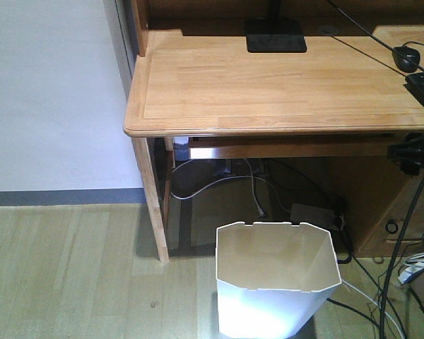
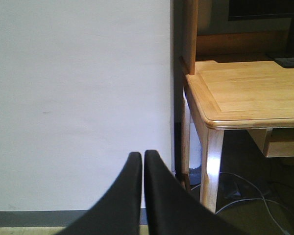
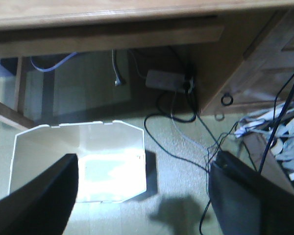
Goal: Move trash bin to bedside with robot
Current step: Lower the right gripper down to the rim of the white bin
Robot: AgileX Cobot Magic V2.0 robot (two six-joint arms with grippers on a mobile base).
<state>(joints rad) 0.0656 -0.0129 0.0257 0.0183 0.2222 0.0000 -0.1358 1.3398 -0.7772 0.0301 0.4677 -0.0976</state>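
The right fingers [image 3: 39, 200] were spread wide higher than the trash bin [image 3: 78, 147] and to its right, empty. The left fingers [image 2: 130, 196] were pressed together, empty. The bin stood on the floor [image 1: 71, 268] before the worktop [image 1: 268, 85]. Thin, light plastic probably flexes, so grip one rim wall.

The left gripper [image 2: 139, 155] points up and away from the near edge of its wrist view, its two black fingers pressed together with tips touching. The right gripper [image 3: 146, 156] is spread wide, with one black finger at near left and the other at near right.
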